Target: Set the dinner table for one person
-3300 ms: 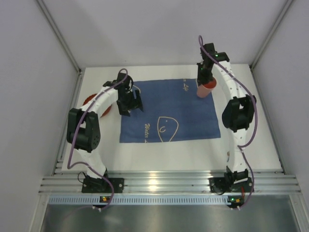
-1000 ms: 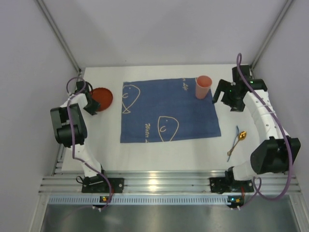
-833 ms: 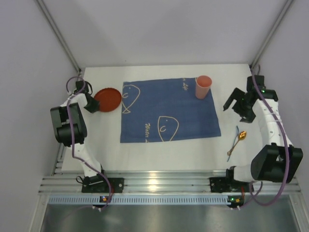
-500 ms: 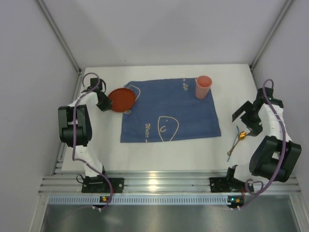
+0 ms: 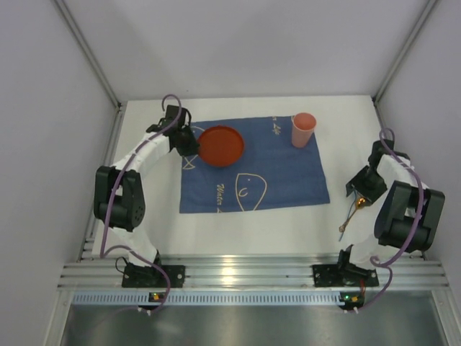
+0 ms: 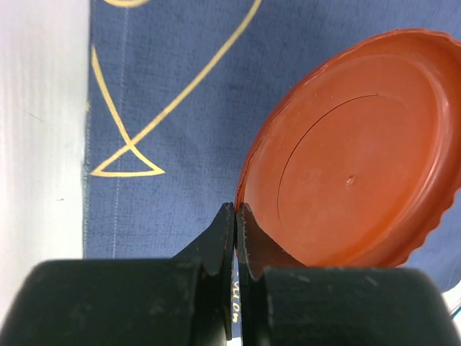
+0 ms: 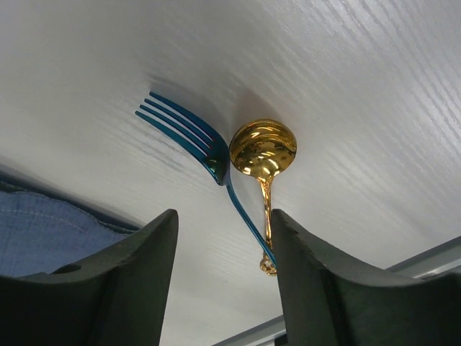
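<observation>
My left gripper [image 6: 236, 209] is shut on the near rim of a red plate [image 6: 353, 187]. The plate [image 5: 221, 145] is held tilted over the far left part of the blue cloth mat [image 5: 281, 176] on the white dinner table [image 5: 252, 231]. A pink cup [image 5: 303, 128] stands on the mat's far right corner. To the right of the mat, a gold spoon [image 7: 263, 148] and a blue fork [image 7: 180, 122] lie side by side on the table. My right gripper [image 7: 223, 214] is open just above their handles, which run close to its right finger [image 7: 302, 252].
The mat's left edge [image 6: 88, 144] borders bare white table. A ribbed aluminium rail [image 5: 252, 274] runs along the near edge by the arm bases. Grey walls close in the table at the left, right and back.
The left arm has carried the red plate from the table's left side rightward over the mat. The right gripper has swung from near the cup down to the spoon and fork, and its jaws have opened.
</observation>
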`<state>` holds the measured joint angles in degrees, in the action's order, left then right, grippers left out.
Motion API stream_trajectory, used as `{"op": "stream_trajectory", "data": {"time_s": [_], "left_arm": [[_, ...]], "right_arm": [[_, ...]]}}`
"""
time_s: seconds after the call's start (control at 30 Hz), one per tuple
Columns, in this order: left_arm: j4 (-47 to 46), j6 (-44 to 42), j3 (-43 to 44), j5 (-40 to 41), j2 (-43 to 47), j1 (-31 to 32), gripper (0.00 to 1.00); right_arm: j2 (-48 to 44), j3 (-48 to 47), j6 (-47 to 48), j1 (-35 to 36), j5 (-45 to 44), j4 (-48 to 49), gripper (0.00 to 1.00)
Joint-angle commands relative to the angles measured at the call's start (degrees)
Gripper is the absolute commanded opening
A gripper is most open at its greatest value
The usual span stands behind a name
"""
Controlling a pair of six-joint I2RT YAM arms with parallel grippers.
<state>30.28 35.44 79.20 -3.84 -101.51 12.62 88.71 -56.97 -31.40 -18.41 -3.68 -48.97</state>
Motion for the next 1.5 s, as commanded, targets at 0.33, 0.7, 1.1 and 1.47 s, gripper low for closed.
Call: {"op": "stream_trajectory", "data": {"time_s": [0.33, 0.7, 1.1, 1.47], "left_arm": [[-1.0, -2.5, -3.2, -5.4, -4.5, 3.4, 0.00], [-1.3, -2.9, -3.7, -5.2, -6.2, 4.0, 0.00], [-0.1, -3.7, -1.6, -4.9, -7.2, 4.0, 0.00], [0.9, -4.2, -1.1, -4.1, -7.2, 4.0, 0.05]], "right_arm": [[5.4, 2.5, 0.1, 6.5, -8.6, 2.4, 0.28], [3.1, -1.3, 1.6, 6.5, -10.2, -0.2, 0.37], [3.1, 0.4, 2.0, 6.3, -9.9, 1.1, 0.39], [7.7, 1.7, 2.0, 4.5, -8.5, 4.2, 0.34]]}}
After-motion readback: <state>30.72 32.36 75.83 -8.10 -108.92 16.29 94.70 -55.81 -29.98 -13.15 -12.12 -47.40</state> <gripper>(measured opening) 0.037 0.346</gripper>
